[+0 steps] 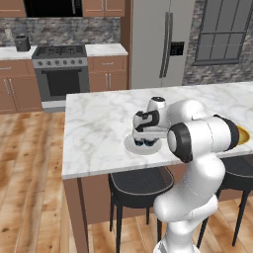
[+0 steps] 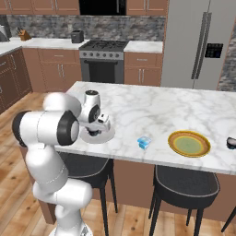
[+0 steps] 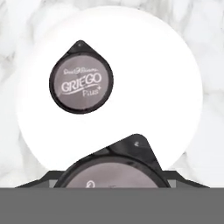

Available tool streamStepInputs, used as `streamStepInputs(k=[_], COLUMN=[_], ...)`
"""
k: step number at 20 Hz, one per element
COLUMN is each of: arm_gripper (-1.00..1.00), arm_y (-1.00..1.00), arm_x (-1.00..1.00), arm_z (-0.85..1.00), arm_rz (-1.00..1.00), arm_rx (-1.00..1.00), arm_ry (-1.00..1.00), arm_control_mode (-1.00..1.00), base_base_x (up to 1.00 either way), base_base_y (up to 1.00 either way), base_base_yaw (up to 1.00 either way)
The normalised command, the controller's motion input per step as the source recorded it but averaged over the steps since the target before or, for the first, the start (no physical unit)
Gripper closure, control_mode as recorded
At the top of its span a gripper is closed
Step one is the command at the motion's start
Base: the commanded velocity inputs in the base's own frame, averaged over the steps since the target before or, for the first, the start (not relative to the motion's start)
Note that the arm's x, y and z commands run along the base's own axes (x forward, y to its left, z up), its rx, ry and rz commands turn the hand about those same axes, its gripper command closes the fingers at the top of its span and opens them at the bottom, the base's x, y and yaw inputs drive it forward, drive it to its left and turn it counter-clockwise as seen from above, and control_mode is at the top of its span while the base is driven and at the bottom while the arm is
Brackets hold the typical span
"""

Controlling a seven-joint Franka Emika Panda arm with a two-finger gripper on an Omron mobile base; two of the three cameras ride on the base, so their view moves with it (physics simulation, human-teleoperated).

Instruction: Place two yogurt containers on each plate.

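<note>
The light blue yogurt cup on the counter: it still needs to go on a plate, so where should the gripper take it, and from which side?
Judging by its pose, from above. The light blue yogurt cup stands alone on the marble counter, apart from the yellow-rimmed plate. Fingers would best close on opposite side walls just below the top, since nothing crowds either side. Its exact shape is too small to tell.

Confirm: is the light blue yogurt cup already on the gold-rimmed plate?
No. In the right base view the light blue yogurt cup sits on the marble counter, left of the gold-rimmed plate, not touching it.
</note>
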Motion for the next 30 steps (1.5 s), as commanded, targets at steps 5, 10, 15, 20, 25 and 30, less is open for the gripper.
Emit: streamStepInputs(k=[5,10,15,20,25,30], arm_gripper=[1.0,1.0,1.0,1.0,1.0,1.0], arm_y=[-0.69,-0.17,0.0,0.0,0.02,0.0], arm_x=[0.06,0.27,0.18,0.07,0.01,0.08], arm_z=[-0.04,-0.07,-0.03,-0.19,-0.23,-0.06], arm_rz=[-0.05,-0.01,0.0,0.0,0.0,0.0], arm_rx=[0.0,0.0,0.0,0.0,0.0,0.02], arm_ry=[0.16,0.14,0.03,0.0,0.0,0.0], arm_control_mode=[-1.0,-1.0,-1.0,-1.0,-1.0,-1.0], base_base_x=[0.0,0.0,0.0,0.0,0.0,0.0], base_base_y=[0.0,0.0,0.0,0.0,0.0,0.0], base_base_yaw=[0.0,0.0,0.0,0.0,0.0,0.0])
